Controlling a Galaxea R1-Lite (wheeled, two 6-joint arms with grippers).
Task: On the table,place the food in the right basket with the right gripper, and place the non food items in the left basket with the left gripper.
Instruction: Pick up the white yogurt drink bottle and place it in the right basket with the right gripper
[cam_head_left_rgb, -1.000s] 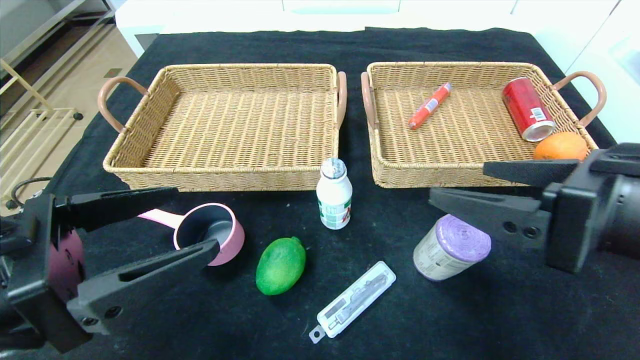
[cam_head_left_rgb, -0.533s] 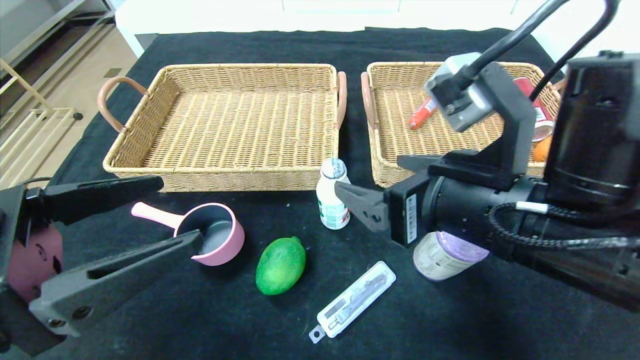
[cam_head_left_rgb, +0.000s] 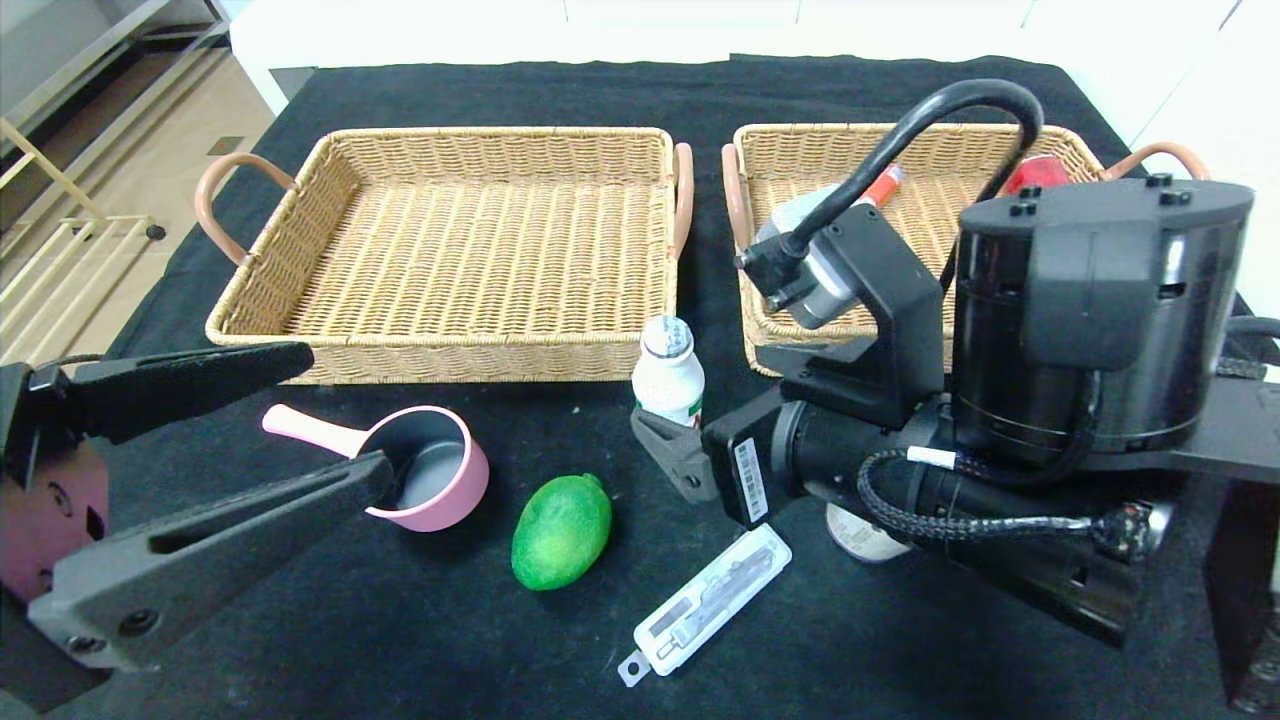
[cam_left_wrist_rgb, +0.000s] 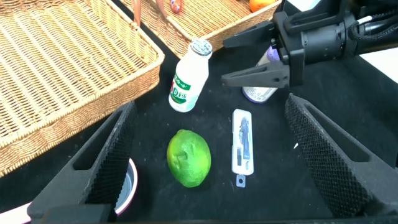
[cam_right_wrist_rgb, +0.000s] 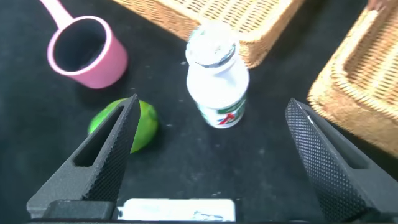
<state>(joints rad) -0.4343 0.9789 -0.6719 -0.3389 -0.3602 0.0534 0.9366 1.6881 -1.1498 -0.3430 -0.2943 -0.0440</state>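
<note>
Reaching toward the small white drink bottle, the right end effector is in the approach step for one food item. Its jaws are spread wide and hold nothing, and the bottle stands upright just ahead of them, between the two fingers but not yet touched. Judging from this, the next move calls for a short advance so the fingers come on both sides of the bottle body, then a closing low on the body (the bottle is tall and narrow, so a push on the cap could tip it), and after that a lift to the right basket, which is behind the end effector.

The left end effector waits released near the front edge of the surface, with the pink cup just beside its lower finger.

The head view shows the far finger of the right end effector in front of the right basket. The right wrist view shows both fingers and the bottle centred ahead, with the green fruit near one finger. The left wrist view adds the side look: the white blister pack lies close under the right end effector, and the purple-lidded jar is partly behind it.
</note>
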